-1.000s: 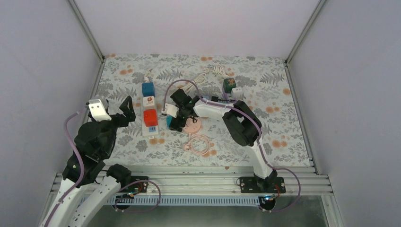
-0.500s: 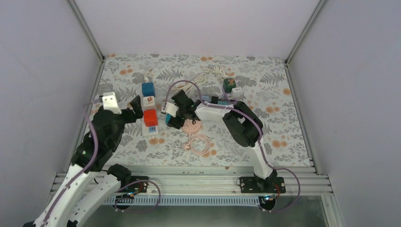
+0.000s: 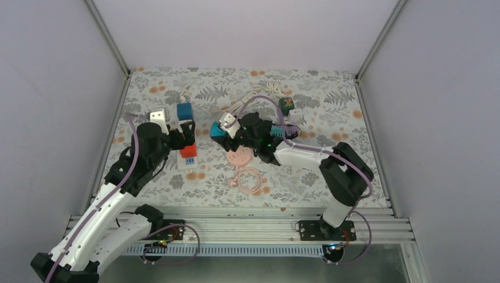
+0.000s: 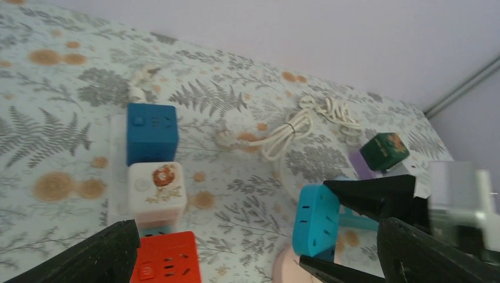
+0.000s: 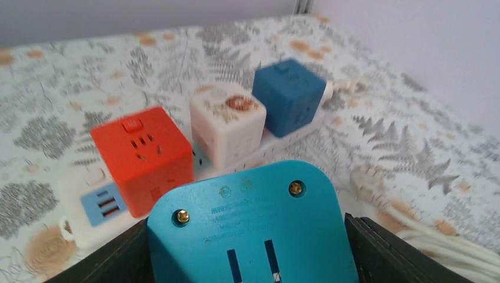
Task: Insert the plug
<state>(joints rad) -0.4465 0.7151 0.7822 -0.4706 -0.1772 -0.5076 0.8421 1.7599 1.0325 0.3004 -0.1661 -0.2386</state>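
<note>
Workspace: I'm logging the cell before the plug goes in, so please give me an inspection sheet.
Surface: floral cloth, flat.
Job's things: teal cube in the right gripper; power strip holds red cube, cream cube, blue cube.
Clutter: green cube, small white cube, pink disc.
Grippers: left gripper open over the strip; right gripper shut on the teal cube.
Cables: white cord bundled; pink cable coiled.
Surroundings: plain walls; nothing seen beyond.

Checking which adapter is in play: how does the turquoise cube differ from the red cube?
The turquoise cube is clamped in the right gripper, its screwed underside facing the wrist camera. The red cube sits upright on the power strip, button on top. They also differ in colour. Both are rounded socket cubes.
</note>
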